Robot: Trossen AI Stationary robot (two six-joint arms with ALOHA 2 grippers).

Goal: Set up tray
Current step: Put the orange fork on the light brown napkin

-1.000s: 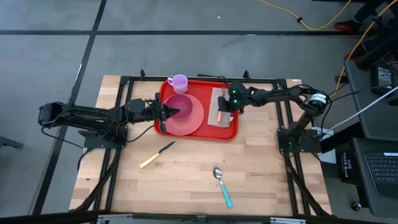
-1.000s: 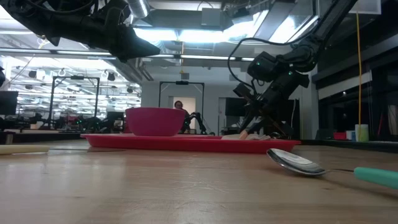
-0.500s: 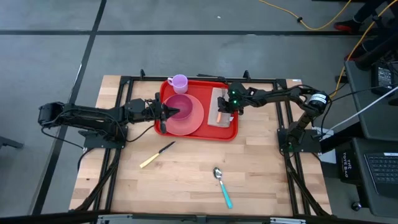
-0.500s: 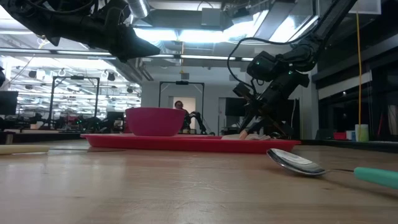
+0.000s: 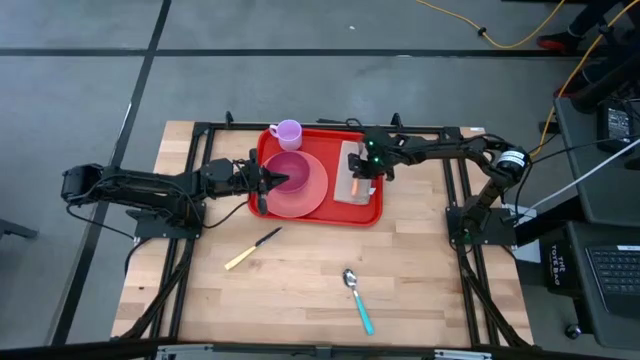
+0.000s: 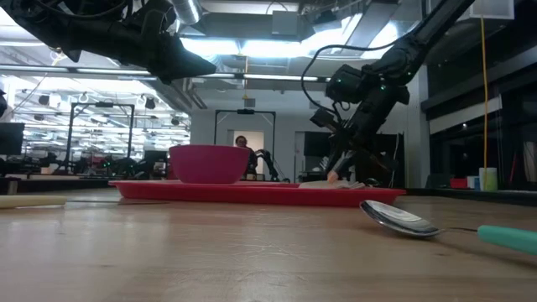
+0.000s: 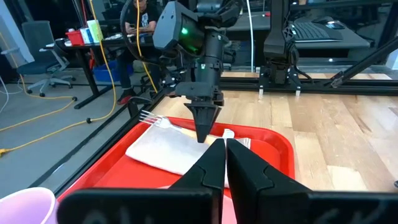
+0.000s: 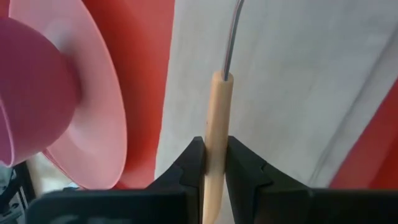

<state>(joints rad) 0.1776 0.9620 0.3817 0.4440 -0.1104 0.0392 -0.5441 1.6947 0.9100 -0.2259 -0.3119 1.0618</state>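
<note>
The red tray lies at the table's far middle. On it stand a salmon plate carrying a magenta bowl, and a purple cup in its far-left corner. A white napkin covers its right part. A fork with a peach handle is held over the napkin. My right gripper points down over the napkin, shut on that fork. My left gripper is shut and hovers above the magenta bowl, touching nothing. My right gripper pinches the fork's peach handle between its two fingers, which lie across it. It comes from above, pointing down. The metal shaft runs on over the napkin, and the tines are held up at the napkin's far edge.
On the bare wood in front of the tray lie a knife with a yellow handle and a spoon with a teal handle. Black frame rails run along the table's far, left and right sides. A person sits far off in the room behind.
My right arm's wrist has risen a little and shifted toward the table's far-left, so the gripper stands more upright. Its fingertips have stayed at the fork over the napkin.
</note>
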